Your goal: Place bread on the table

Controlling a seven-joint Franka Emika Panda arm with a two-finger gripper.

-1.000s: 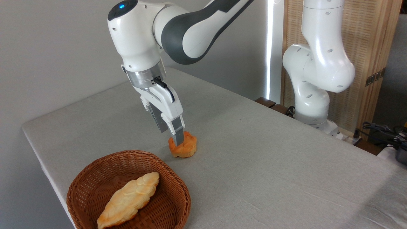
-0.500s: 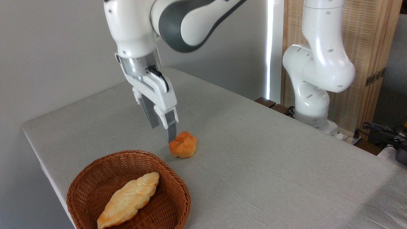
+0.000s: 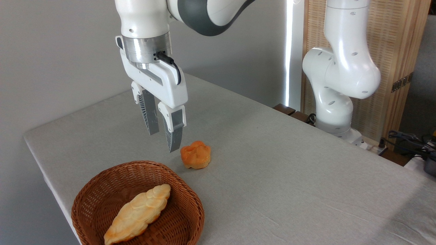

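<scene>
My gripper (image 3: 163,141) hangs released and empty; the bread (image 3: 196,156) rests on the surface (image 3: 289,170) just below-right, so a sideways swing would pass above it.

Above the gripper (image 3: 163,142) the arm (image 3: 190,13) runs out past the top edge, so its upper links are unseen. Below and left of the gripper, the wicker basket (image 3: 190,207) and the pale loaf (image 3: 136,214) in it are clipped by the bottom edge. Far right of the gripper, dark cables (image 3: 408,139) and a dark object (image 3: 430,166) are cut by the right edge and too small to identify.
</scene>
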